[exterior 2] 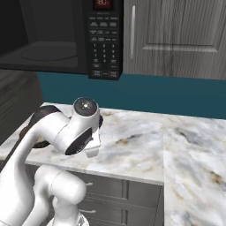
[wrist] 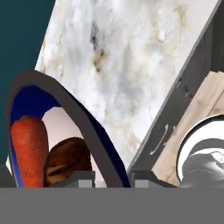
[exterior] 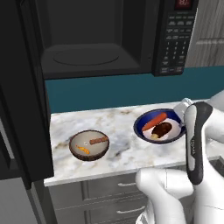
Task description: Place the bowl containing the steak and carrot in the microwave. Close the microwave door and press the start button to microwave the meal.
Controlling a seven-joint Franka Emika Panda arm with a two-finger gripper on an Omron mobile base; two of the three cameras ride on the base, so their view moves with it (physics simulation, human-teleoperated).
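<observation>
The dark-blue bowl (exterior: 143, 131) sits at the right of the marble counter (exterior: 118, 116), holding the orange carrot (exterior: 154, 121) and the brown steak (exterior: 162, 129). My gripper (wrist: 113, 180) is shut on the bowl's right rim. In the hand view the rim (wrist: 65, 100) runs down between the two fingertips, with the carrot (wrist: 29, 148) and steak (wrist: 68, 162) just inside. I cannot tell whether the bowl rests on the counter or hangs just above it. Above, the microwave (exterior: 175, 39) stands with its cavity and turntable (exterior: 85, 57) exposed. Its door (exterior: 22, 87) is swung open at the left.
A brown bowl (exterior: 89, 152) with small food scraps sits at the counter's left front. The keypad panel (exterior 2: 104, 44) with a red display is to the right of the cavity. Grey drawers (exterior: 118, 192) lie under the counter, and a grey cabinet (exterior 2: 176, 35) hangs at the right.
</observation>
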